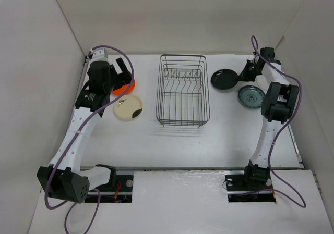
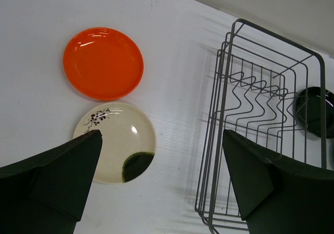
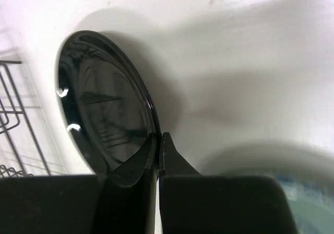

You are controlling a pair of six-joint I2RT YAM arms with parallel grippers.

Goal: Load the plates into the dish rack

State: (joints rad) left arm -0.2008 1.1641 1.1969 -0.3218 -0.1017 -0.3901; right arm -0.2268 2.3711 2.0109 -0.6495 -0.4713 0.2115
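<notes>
The black wire dish rack (image 1: 158, 88) stands mid-table with nothing in it. My right gripper (image 1: 241, 75) is shut on the near rim of the black plate (image 1: 223, 80), right of the rack. In the right wrist view the jaws (image 3: 159, 137) pinch that rim and the plate (image 3: 104, 109) looks tilted. The grey-teal patterned plate (image 1: 251, 97) lies beside it. My left gripper (image 1: 123, 73) is open and empty above the orange plate (image 2: 103, 63) and the cream plate with a dark patch (image 2: 122, 140), left of the rack (image 2: 276, 36). The clear plate is partly hidden by my right arm.
White walls close in the table on the left, back and right. The rack's edge (image 3: 11, 62) shows at the left of the right wrist view. The black plate (image 2: 313, 111) shows through the rack wires in the left wrist view.
</notes>
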